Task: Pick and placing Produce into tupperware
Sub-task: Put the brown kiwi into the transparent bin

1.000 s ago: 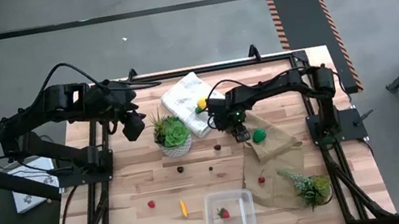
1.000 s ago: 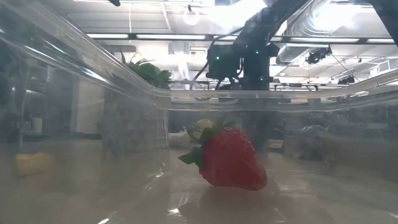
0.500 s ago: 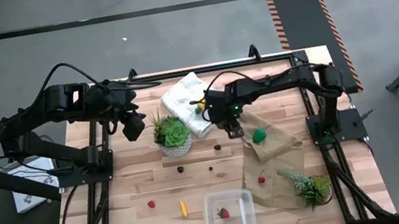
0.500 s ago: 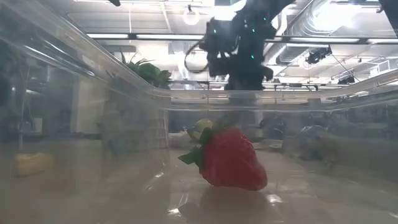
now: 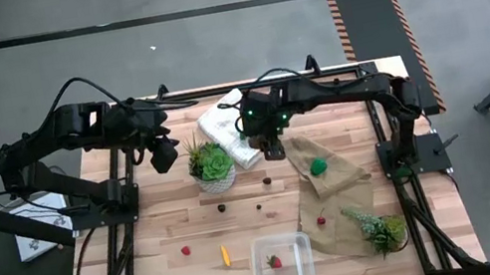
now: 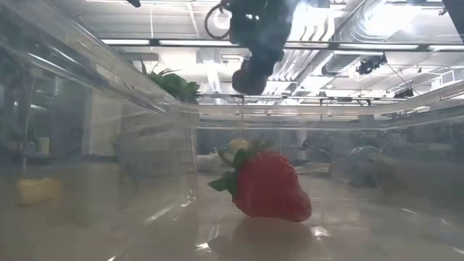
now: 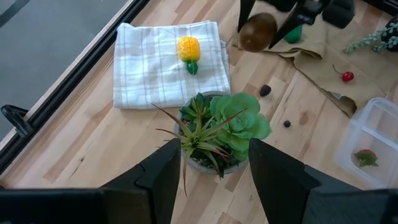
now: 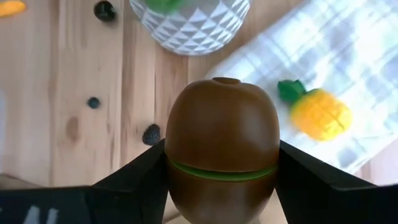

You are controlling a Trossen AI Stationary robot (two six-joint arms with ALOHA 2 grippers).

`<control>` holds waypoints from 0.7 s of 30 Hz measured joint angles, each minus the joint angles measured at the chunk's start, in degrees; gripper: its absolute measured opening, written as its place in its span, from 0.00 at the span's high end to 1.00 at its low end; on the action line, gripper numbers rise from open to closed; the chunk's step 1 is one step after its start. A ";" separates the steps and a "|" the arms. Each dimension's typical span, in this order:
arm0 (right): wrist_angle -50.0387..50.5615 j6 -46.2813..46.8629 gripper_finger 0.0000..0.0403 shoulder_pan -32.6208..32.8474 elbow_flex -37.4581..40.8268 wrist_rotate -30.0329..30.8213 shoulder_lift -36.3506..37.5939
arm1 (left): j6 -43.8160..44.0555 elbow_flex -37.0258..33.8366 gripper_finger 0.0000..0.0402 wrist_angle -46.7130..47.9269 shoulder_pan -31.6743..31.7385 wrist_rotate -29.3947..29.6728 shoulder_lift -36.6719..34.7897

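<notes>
the right gripper (image 8: 221,186) clamps a brown kiwi (image 8: 221,146), stem end forward, above the white cloth's (image 5: 227,120) edge on the wooden table (image 5: 153,245). left gripper (image 7: 211,168) hangs open beside the potted succulent (image 5: 211,164). the tupperware (image 5: 296,245) holds a strawberry (image 6: 270,185); gray floor (image 5: 208,43) surrounds.

A small clear tupperware (image 5: 284,264) with rounded corners sits open at the table's near edge, holding one red strawberry (image 5: 274,262) lying on its side. A brown kiwi (image 8: 221,152) is held up off the table near the far middle, beside a yellow, green-stemmed piece (image 7: 188,50) lying on a white cloth. Loose on the wood lie a red berry (image 5: 185,250), an orange stick (image 5: 225,255) and dark berries (image 5: 222,207); a green piece (image 5: 317,167) and a red cherry (image 5: 320,220) rest on brown paper at the right.
</notes>
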State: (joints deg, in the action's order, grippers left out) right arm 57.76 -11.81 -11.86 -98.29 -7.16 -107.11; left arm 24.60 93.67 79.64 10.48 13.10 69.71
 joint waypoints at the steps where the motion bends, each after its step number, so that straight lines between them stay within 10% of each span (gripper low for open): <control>1: 0.82 0.01 0.46 0.00 -0.94 0.00 0.00 | -0.08 0.00 0.55 0.00 0.02 0.00 0.00; 21: 4.75 10.98 0.46 3.67 -6.81 -4.13 6.51 | -6.83 0.00 0.55 -0.54 0.00 -5.37 0.00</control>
State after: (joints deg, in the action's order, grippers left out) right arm 62.52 -0.84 -8.19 -105.10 -11.29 -100.60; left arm 17.77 93.67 79.10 10.48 7.74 69.71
